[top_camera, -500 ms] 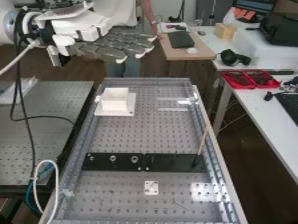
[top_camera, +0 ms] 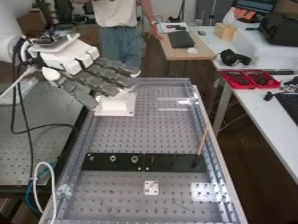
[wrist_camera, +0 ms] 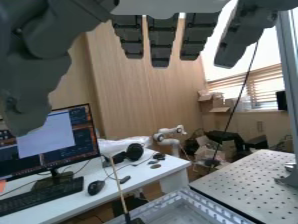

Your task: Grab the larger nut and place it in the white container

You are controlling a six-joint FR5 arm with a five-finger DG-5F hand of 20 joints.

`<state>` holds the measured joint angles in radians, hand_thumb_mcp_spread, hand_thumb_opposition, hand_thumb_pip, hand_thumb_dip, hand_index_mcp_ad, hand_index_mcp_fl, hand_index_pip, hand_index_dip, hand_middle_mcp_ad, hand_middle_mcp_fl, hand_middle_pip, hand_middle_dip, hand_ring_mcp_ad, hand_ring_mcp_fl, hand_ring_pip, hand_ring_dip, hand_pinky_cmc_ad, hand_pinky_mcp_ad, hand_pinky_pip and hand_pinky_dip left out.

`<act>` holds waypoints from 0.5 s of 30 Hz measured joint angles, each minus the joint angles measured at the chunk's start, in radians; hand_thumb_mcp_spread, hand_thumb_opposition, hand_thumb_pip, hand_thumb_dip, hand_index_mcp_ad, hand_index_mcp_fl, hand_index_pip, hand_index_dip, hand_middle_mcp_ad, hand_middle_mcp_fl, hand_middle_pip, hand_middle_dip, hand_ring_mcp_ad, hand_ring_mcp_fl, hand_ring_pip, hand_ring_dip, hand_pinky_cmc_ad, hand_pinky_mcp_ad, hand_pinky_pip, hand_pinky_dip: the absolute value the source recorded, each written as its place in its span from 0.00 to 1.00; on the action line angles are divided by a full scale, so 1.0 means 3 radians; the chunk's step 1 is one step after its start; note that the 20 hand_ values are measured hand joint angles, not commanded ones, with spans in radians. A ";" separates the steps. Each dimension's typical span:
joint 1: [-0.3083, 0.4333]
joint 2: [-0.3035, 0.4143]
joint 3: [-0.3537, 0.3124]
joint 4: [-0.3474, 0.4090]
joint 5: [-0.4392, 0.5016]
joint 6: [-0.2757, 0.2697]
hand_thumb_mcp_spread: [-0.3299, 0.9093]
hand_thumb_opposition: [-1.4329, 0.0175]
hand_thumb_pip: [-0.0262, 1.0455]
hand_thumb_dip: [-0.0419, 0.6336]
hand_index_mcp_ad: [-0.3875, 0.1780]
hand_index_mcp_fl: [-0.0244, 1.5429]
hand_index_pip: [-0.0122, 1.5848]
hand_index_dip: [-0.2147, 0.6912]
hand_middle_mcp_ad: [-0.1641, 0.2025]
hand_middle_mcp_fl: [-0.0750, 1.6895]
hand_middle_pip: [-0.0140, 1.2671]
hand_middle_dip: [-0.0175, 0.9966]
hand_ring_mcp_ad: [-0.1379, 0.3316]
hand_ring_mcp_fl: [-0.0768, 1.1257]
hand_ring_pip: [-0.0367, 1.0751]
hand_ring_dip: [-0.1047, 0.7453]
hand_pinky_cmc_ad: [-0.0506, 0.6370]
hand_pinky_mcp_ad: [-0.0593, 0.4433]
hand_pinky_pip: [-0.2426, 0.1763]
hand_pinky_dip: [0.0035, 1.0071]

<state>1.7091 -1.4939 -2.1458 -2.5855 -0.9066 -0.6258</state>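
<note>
In the high view the hand [top_camera: 100,75] is at the upper left, over the bench's far left edge, with straight fingers and nothing held. Its fingers partly hide the white container [top_camera: 115,106], which stands on the perforated bench. Low on the bench, well away from the hand, the larger nut [top_camera: 113,158] rests on the flat black bar [top_camera: 174,162], between the smaller nut [top_camera: 91,158] and the bearing [top_camera: 134,159]. From above, the straight fingers of the hand [wrist_camera: 161,37] hang into the wrist view, the thumb beside them.
A thin wooden stick [top_camera: 203,141] stands upright at the black bar's right end. Nearer lies a small white plate [top_camera: 151,188]. Raised rails [top_camera: 211,145] edge the bench. Cables [top_camera: 30,125] hang at the left. A side table [top_camera: 256,112] with red trays [top_camera: 250,79] stands at the right.
The hand has come down and slightly left, and its fingers now tilt downward, covering part of the white container. The nuts and the bearing have not moved.
</note>
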 joint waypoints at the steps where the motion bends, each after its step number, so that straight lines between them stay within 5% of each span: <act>1: 0.0002 -0.0008 -0.0009 0.0012 0.0013 0.0009 0.49 0.53 0.48 0.22 0.65 0.05 0.09 0.23 0.60 0.06 0.10 0.18 0.57 0.07 0.09 0.17 0.43 0.57 0.44 0.30; 15: 0.0058 -0.0291 -0.0184 0.0256 0.0300 0.0276 0.49 0.46 0.55 0.25 0.65 0.07 0.23 0.26 0.60 0.08 0.11 0.20 0.65 0.06 0.11 0.18 0.50 0.65 0.40 0.35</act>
<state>1.7264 -1.5812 -2.2010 -2.5087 -0.8166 -0.5429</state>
